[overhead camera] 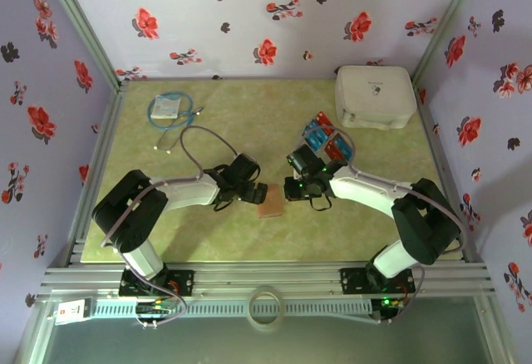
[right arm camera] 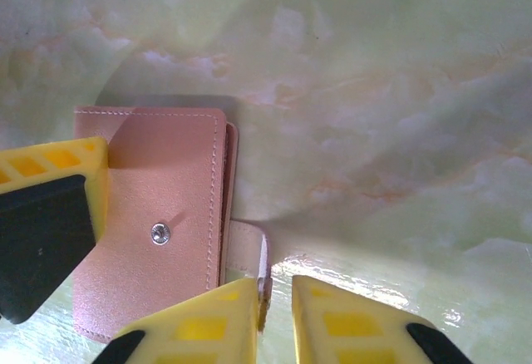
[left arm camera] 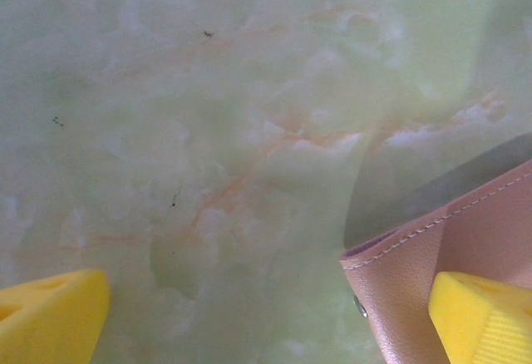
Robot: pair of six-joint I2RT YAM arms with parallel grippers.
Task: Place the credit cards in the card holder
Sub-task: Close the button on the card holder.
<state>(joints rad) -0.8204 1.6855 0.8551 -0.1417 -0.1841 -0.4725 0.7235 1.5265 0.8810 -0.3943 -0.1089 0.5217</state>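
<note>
Two end effectors at the card holder (overhead camera: 273, 200) on the worktop (overhead camera: 249, 123). Left end effector (left arm camera: 270, 289) spread wide, one finger (left arm camera: 482, 314) on its cover; right end effector (right arm camera: 274, 285) closing on its clasp tab (right arm camera: 248, 246) (credit cards (overhead camera: 322, 138) apart, by white case (overhead camera: 374, 96)).

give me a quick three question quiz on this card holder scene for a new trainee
1. True or false: the strap of the card holder is snapped onto its stud.
2. What sits between the right fingers? A) a red card B) the holder's strap C) a blue cable
3. Fill in: in the top view, the credit cards lie beside the ___ zip case.

Key: 1 false, the stud is bare and the strap hangs off the side. 2 B. 3 white.
</note>
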